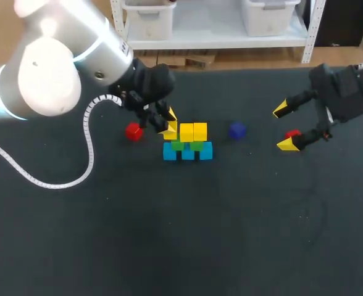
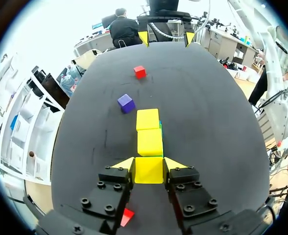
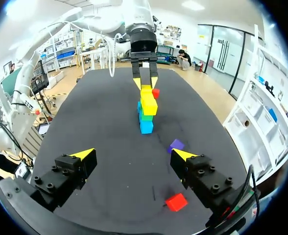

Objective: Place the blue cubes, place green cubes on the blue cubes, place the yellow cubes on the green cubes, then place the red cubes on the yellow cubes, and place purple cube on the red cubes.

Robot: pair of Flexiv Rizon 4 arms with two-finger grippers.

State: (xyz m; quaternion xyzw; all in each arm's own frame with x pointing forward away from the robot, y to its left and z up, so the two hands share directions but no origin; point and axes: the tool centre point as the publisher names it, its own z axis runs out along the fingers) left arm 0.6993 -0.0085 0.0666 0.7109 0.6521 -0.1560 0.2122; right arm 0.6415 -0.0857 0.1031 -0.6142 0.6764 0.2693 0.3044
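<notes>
My left gripper (image 2: 150, 165) is clamped on a small yellow cube (image 2: 149, 171), one yellow-tipped finger pressed against each side. That cube sits in line with two more yellow cubes (image 2: 149, 131) ahead of the fingers with a narrow gap to the nearer one, so the three form a straight row at the same height.

In the head view the row tops a stack. Bright green cubes (image 1: 197, 146) show under the yellow ones, and light blue cubes (image 1: 187, 153) stand side by side on the black matte table (image 1: 169, 234) as the bottom layer. I cannot tell whether the held cube rests on a green one. The left-side red cube (image 1: 133, 131) lies on the table just beside the left gripper, apart from the stack.

My right gripper (image 3: 133, 155) hangs over the table well apart from the stack, its fingers spread wide with nothing between them. The right-side red cube (image 3: 176, 201) lies on the table just beside one of its fingers. The dark purple cube (image 3: 176, 145) sits alone on the table between the stack and the right gripper, touching neither.
</notes>
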